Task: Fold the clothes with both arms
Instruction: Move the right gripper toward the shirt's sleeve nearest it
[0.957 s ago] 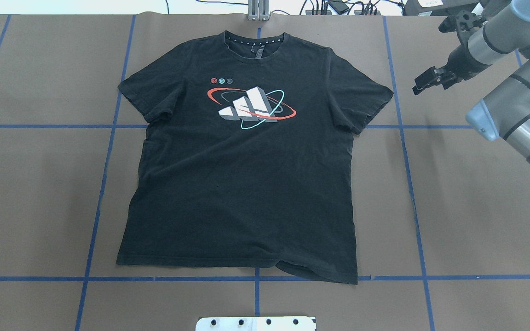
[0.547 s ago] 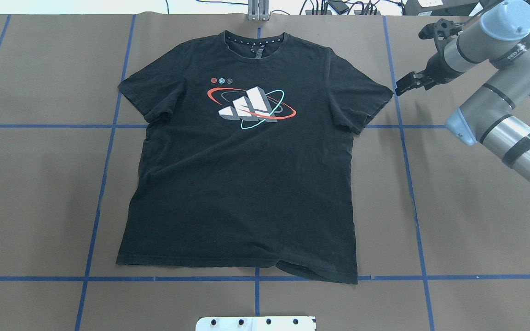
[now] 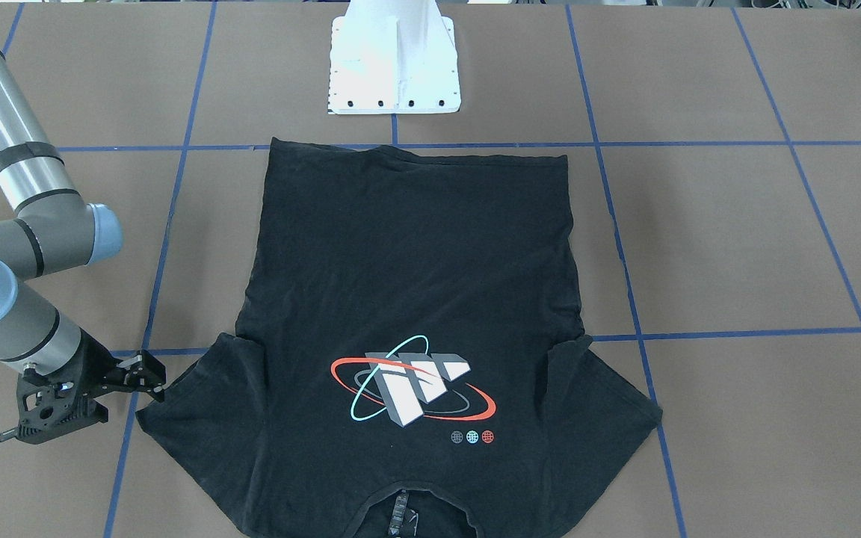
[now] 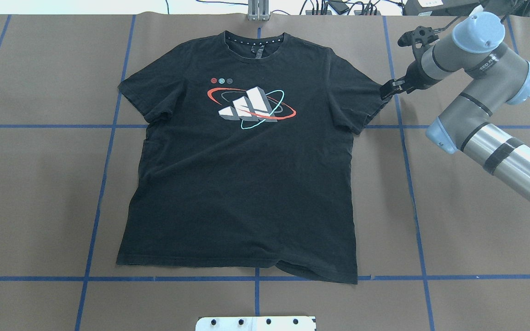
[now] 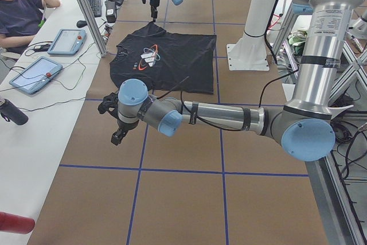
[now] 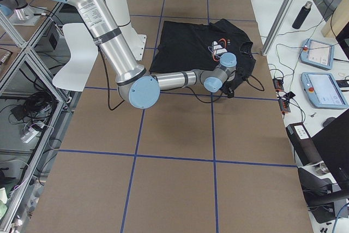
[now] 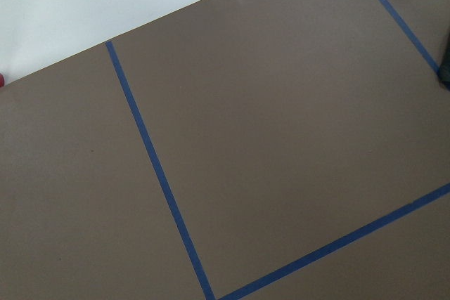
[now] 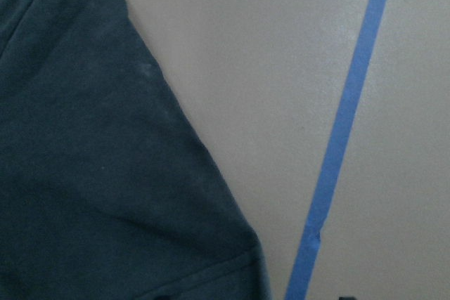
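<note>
The black T-shirt lies flat and face up on the brown table, collar at the far edge, its white block graphic ringed by red and cyan ovals. My right gripper is low at the tip of the shirt's right-hand sleeve, also seen in the front-facing view. Its jaws stand apart, and the right wrist view shows the sleeve corner lying flat between them. My left gripper hangs over bare table well away from the shirt, and I cannot tell whether it is open or shut. The left wrist view shows table and part of the white side bench.
The white pedestal base stands at the near edge behind the shirt's hem. Blue tape lines grid the brown table. A seated operator, tablets and bottles are on the side bench beyond the far edge.
My right arm has swung left and down, so its gripper went from beside the shirt to the tip of the sleeve. The shirt has not moved.
</note>
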